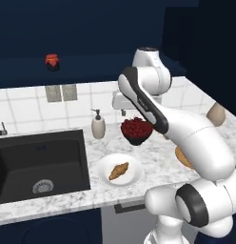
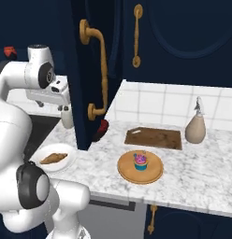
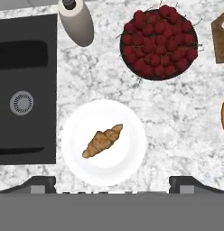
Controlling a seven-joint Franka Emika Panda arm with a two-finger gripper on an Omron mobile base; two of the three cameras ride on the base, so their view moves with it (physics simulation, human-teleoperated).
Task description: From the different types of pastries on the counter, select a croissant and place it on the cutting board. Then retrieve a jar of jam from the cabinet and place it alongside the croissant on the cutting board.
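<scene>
Pincer (image 3: 112, 182) jaws stand spread wide, one dark fingertip (image 3: 39, 183) at the left and the other at the right of the hand view's bottom, with nothing held between them and nothing touched. It hangs well above the marble surface (image 3: 177, 126), looking straight down on it.

Below it, a small golden-brown croissant (image 3: 102, 141) lies at a slant in the middle of a round white plate (image 3: 73, 149). That plate sits on the near part of the surface, just right of the black sink (image 1: 41, 164). Farther back, a dark bowl of red cherries (image 3: 159, 41) stands on the surface, and a pale soap dispenser (image 1: 98, 125) stands left of it, by the sink's far right corner.

To the right, past an open navy cabinet door (image 2: 87, 70), a dark-brown cutting board (image 2: 154, 137) lies flat near the tiled wall. Nearer than the board, a pink-frosted cupcake (image 2: 140, 161) in a blue wrapper sits on a round wooden disc (image 2: 155, 175). A tan bottle (image 2: 196, 128) stands right of the board.

A jar of jam (image 1: 52, 62) with a red cap sits up in the dark cabinet (image 1: 91, 33) space above the tiles, far left of the arm.
</scene>
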